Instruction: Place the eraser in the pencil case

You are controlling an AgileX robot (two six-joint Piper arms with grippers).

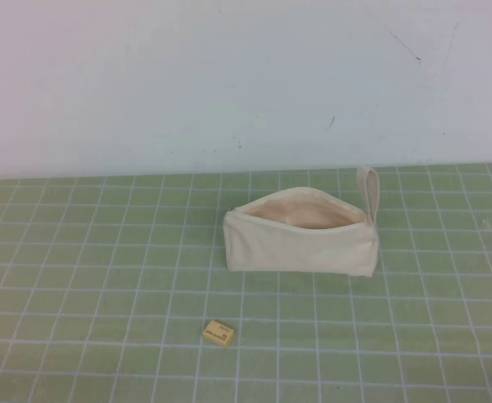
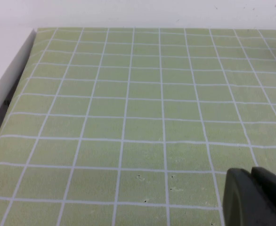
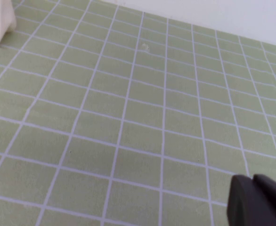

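The eraser [image 1: 218,333], a tiny yellowish-tan block with dark print, lies on the green grid mat in front of and left of the pencil case. The pencil case [image 1: 302,233] is a cream canvas pouch standing with its mouth open, peach lining showing, loop strap [image 1: 369,191] at its right end. One cream corner of it shows in the right wrist view [image 3: 0,21]. Neither arm shows in the high view. My left gripper [image 2: 252,175] is shut and empty over bare mat. My right gripper [image 3: 254,181] is shut and empty over bare mat, away from the case.
The green mat [image 1: 103,277] with white grid lines covers the table up to a white wall [image 1: 229,75]. In the left wrist view the mat's edge [image 2: 15,89] meets a white border.
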